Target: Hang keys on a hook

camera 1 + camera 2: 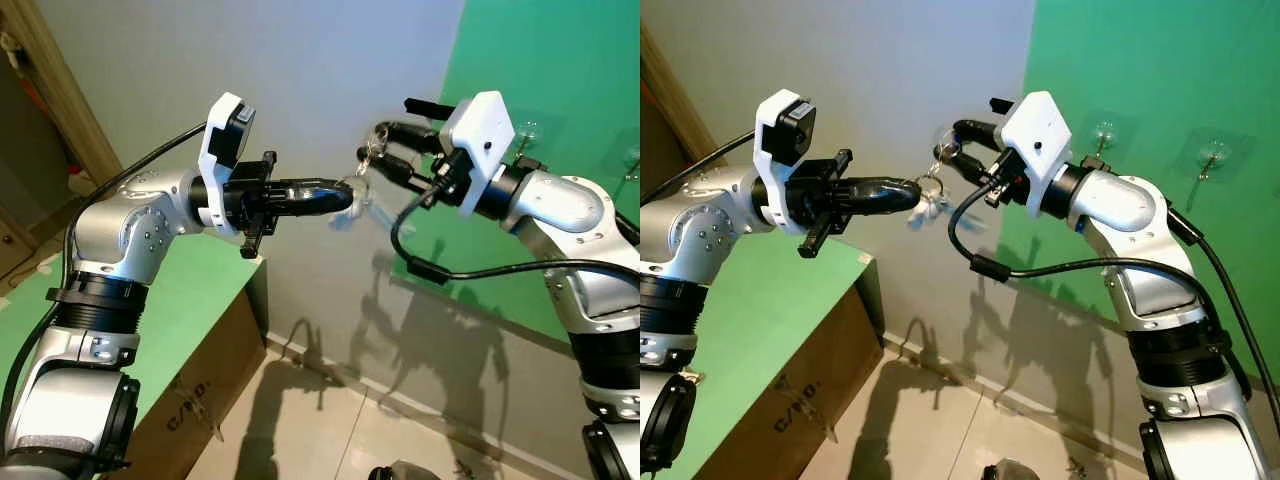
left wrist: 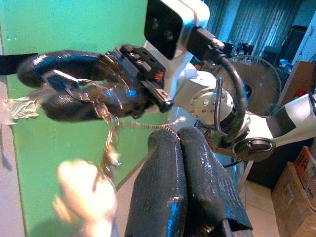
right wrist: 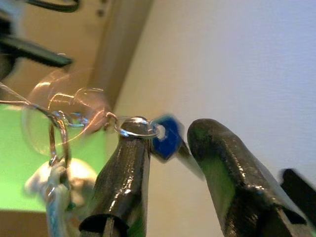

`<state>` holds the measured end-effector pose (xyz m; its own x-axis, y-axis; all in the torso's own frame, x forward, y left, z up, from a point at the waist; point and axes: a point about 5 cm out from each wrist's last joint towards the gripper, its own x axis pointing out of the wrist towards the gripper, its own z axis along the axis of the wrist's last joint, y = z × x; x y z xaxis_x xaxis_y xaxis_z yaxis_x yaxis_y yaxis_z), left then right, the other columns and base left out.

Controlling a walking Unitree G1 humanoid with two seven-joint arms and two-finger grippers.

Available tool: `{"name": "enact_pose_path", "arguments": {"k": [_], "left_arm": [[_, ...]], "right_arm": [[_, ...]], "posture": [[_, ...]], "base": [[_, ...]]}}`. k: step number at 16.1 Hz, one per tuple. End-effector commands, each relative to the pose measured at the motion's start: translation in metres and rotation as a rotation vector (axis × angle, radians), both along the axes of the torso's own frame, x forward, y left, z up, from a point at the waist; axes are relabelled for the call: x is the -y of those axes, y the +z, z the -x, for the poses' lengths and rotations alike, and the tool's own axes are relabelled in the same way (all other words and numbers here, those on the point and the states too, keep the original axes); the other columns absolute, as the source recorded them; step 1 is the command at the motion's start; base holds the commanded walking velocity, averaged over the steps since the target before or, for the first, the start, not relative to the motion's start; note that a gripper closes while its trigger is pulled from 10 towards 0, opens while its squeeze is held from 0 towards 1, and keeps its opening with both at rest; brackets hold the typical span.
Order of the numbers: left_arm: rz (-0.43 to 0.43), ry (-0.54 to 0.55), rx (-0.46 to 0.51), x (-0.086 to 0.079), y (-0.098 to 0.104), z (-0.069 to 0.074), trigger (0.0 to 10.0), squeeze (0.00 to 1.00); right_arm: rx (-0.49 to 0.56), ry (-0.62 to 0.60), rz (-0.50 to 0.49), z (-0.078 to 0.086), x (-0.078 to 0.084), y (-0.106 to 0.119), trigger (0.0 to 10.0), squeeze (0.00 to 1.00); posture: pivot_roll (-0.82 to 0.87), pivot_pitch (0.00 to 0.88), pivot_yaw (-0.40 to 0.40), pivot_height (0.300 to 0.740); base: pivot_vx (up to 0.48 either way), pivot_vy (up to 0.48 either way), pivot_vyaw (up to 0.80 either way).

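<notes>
In the head views, the left pincer (image 1: 340,197), pressed together, pinches the keys (image 1: 362,190) midair before the wall, with the right pincer (image 1: 385,150) meeting them. In the right wrist view, its spread fingers (image 3: 123,168) let go of the ring (image 3: 139,127); it should back away while the left keeps hold, then heads for a hook (image 1: 1103,133).
</notes>
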<state>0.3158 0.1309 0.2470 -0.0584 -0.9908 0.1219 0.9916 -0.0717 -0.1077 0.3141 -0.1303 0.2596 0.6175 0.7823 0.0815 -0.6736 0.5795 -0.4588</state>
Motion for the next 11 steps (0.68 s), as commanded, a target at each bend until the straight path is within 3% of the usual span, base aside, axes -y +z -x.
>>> {"name": "enact_pose_path", "arguments": {"k": [1, 11], "left_arm": [[0.008, 0.004, 0.015, -0.0038, 0.0034, 0.0018, 0.0, 0.0], [-0.018, 0.021, 0.021, -0.0042, -0.0015, 0.0024, 0.0, 0.0]], "right_arm": [[0.055, -0.058, -0.011, -0.0051, 0.0041, 0.0078, 10.0, 1.0], [0.084, -0.087, -0.042, -0.0086, 0.0049, 0.0082, 10.0, 1.0]], "posture": [[-0.13, 0.0, 0.046, 0.722], [-0.13, 0.0, 0.042, 0.722]], "base": [[0.0, 0.0, 0.0], [0.0, 0.0, 0.0]]}}
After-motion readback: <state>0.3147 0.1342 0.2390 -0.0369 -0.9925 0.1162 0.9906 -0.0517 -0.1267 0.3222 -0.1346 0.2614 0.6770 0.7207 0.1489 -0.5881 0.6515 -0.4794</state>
